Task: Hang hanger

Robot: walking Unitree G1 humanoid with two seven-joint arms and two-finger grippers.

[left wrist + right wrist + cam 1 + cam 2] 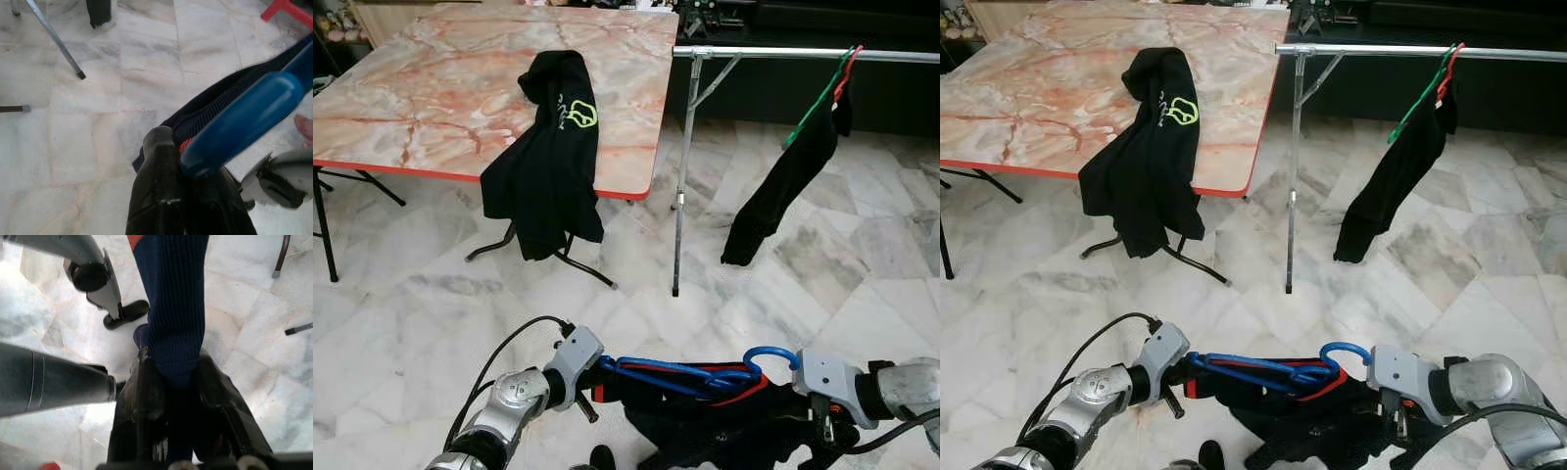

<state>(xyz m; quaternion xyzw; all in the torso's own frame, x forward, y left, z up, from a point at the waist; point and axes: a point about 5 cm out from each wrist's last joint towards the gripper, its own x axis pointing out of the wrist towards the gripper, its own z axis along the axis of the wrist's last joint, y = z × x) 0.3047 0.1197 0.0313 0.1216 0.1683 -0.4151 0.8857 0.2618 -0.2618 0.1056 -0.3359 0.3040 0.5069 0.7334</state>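
left gripper [176, 196] clamped on one end of the blue hanger [680, 375], right gripper [171, 396] pinching the dark garment [171, 308] draped on it, both held low over the marble floor [431, 304] in front. roughly midway by the look of it: loaded and lifted but well apart from the metal rail [783, 52], where another black top [783, 186] already hangs on green and red hangers. blue plastic with a rounded hook [771, 354], cloth drooping underneath, red trim peeking out.

No legible text, brand name or number was found. A yellow-green outline emblem [582, 115] was printed on the black garment [543, 171] draped over the marble-patterned table [431, 88]; no lettering could be read.
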